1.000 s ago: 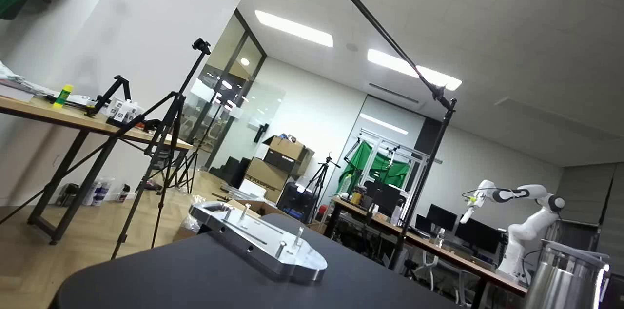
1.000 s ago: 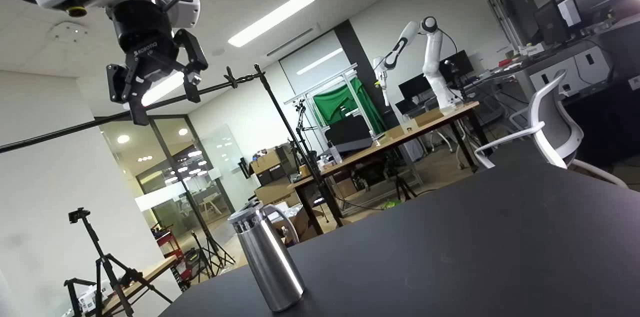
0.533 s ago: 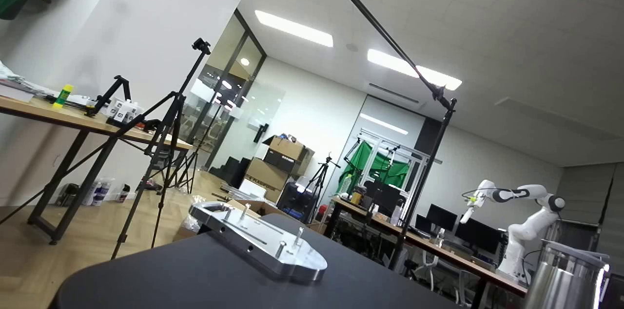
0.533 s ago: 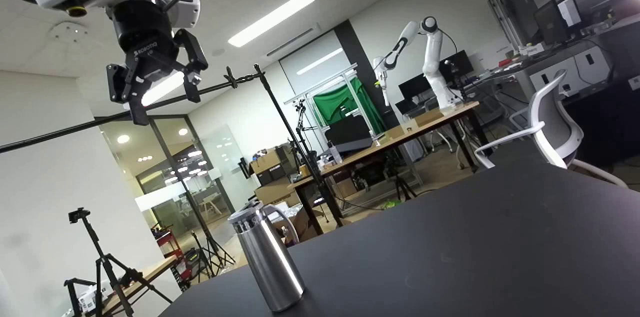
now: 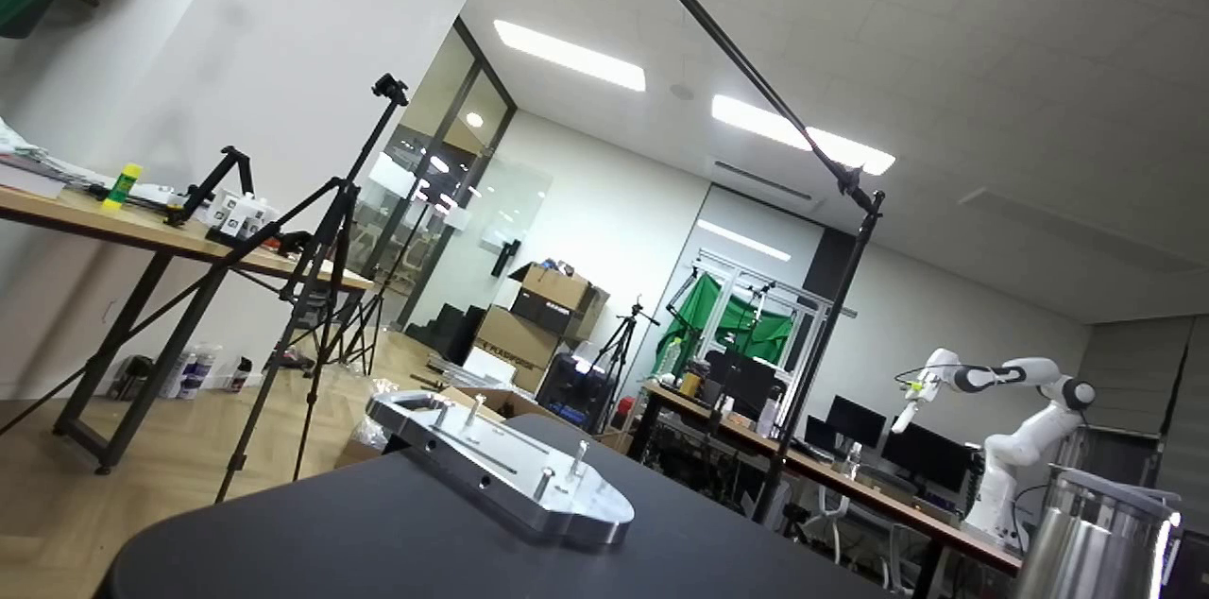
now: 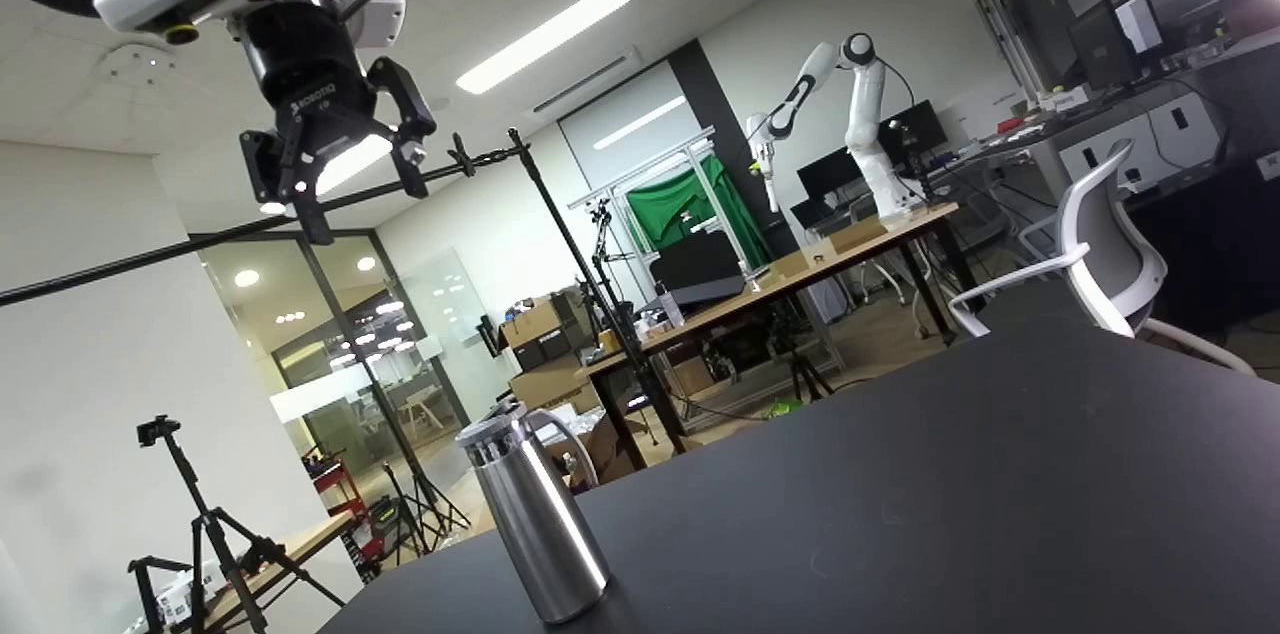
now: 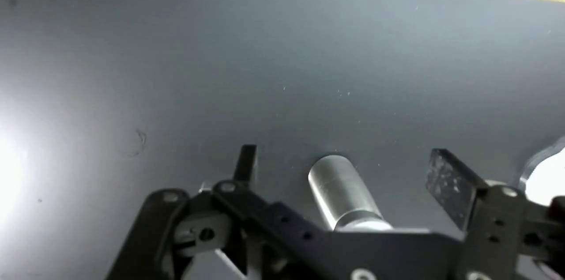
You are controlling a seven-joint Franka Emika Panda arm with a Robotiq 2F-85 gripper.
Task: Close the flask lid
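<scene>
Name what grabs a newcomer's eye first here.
Probably the open black gripper, upper left in an exterior view, hanging higher than the silvery flask on the table. In an exterior view, a shiny metal plate lies at lower centre; a background white robot arm stands at right.

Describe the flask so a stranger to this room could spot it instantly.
Start at the dark tabletop. On it stands the flask, a tall, shiny metal cylinder. Unlike the flat, pegged metal plate sharing that tabletop, it has a curved handle at its side.
</scene>
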